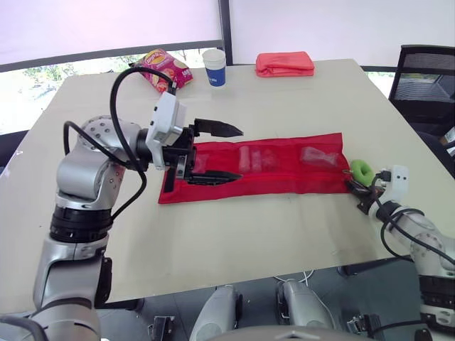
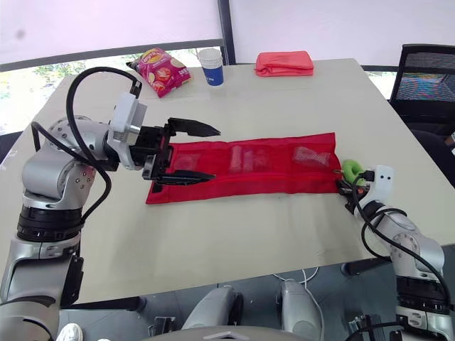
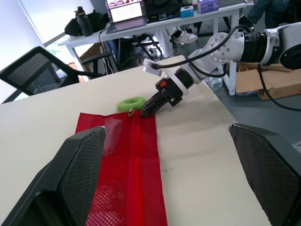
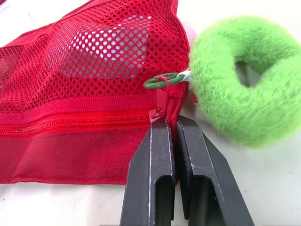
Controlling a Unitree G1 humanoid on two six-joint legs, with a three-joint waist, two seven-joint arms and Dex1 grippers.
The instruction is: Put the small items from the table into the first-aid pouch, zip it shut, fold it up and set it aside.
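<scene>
The red mesh first-aid pouch [image 1: 263,167] lies unfolded and flat across the table's middle, with small items showing through its mesh pockets. My left gripper [image 1: 229,153] hovers open over the pouch's left end, nothing between its fingers. At the pouch's right end my right gripper [image 4: 171,120] is shut on the end edge beside the zipper pull [image 4: 157,113], next to the fluffy green ring [image 4: 240,80] tied to it. The zip line to the left of the slider looks closed. From the left wrist view, the right gripper [image 3: 143,113] points at the pouch's far corner beside the green ring [image 3: 130,102].
At the table's far edge sit a pink snack bag [image 1: 165,69], a paper cup [image 1: 214,67] and a folded red cloth [image 1: 285,63]. A black mesh chair [image 1: 425,85] stands off the right side. Bare table [image 1: 249,241] lies in front of the pouch.
</scene>
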